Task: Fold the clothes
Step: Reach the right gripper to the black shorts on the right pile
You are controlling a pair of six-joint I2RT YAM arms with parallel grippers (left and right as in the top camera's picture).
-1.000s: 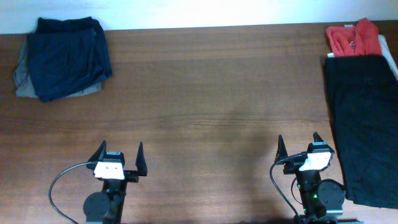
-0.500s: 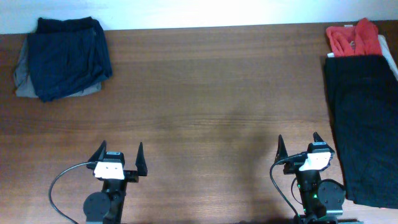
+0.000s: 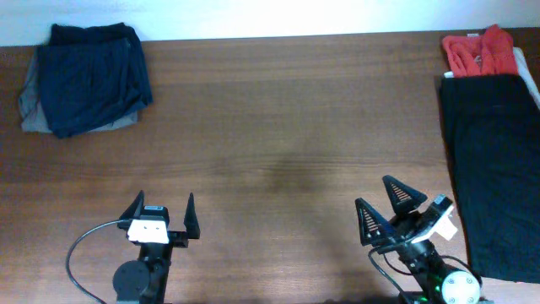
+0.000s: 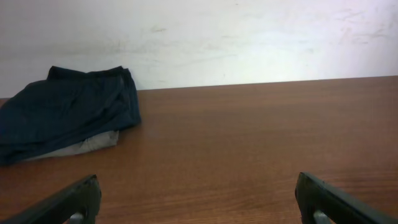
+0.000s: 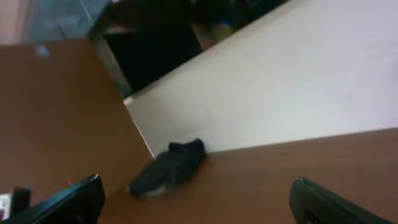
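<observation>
A large black garment [image 3: 494, 160] lies flat along the table's right edge. A coral-red garment [image 3: 478, 51] is bunched at the far right corner, above it. A folded navy garment [image 3: 89, 76] lies on a grey one [image 3: 34, 114] at the far left; the pile also shows in the left wrist view [image 4: 62, 115] and, small and blurred, in the right wrist view [image 5: 168, 168]. My left gripper [image 3: 163, 215] is open and empty near the front edge. My right gripper [image 3: 386, 209] is open and empty, turned leftward, beside the black garment.
The brown wooden table [image 3: 278, 127] runs to a white wall [image 4: 249, 37] at the back. A black cable [image 3: 80, 245] loops by the left arm's base.
My right arm has turned its gripper toward the left and tilted it. The left arm and the clothes have not moved.
</observation>
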